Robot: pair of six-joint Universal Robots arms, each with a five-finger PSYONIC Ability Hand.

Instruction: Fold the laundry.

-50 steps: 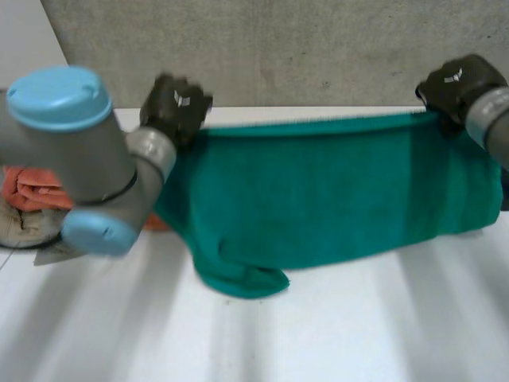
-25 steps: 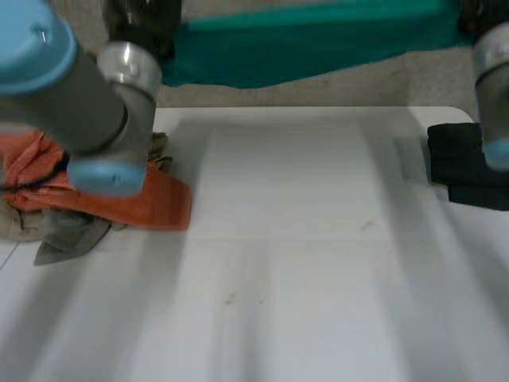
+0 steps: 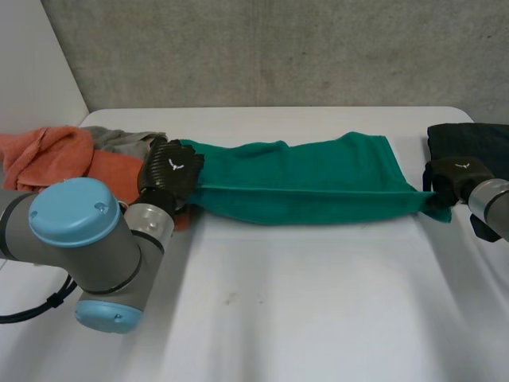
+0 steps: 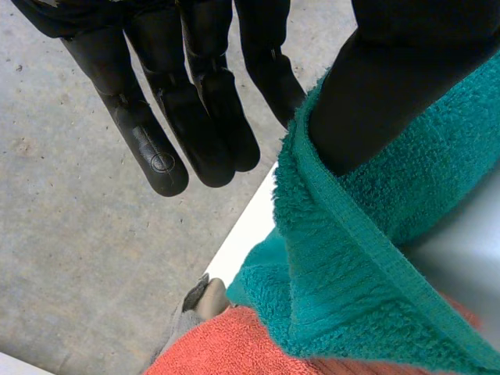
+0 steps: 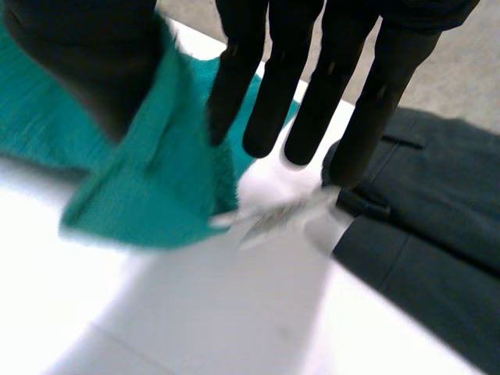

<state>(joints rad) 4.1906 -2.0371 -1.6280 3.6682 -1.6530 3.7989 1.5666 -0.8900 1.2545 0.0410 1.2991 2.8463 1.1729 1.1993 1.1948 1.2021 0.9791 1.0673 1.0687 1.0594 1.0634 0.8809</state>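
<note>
Teal towel [image 3: 302,187] lies mid-frame across the desk [image 3: 318,302]; left robot hand [image 3: 171,169] and right robot hand [image 3: 449,177] at its ends, both gripping.

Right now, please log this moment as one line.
green towel: stretched on table | left robot hand: gripping, at one end | right robot hand: gripping, at other end
</note>
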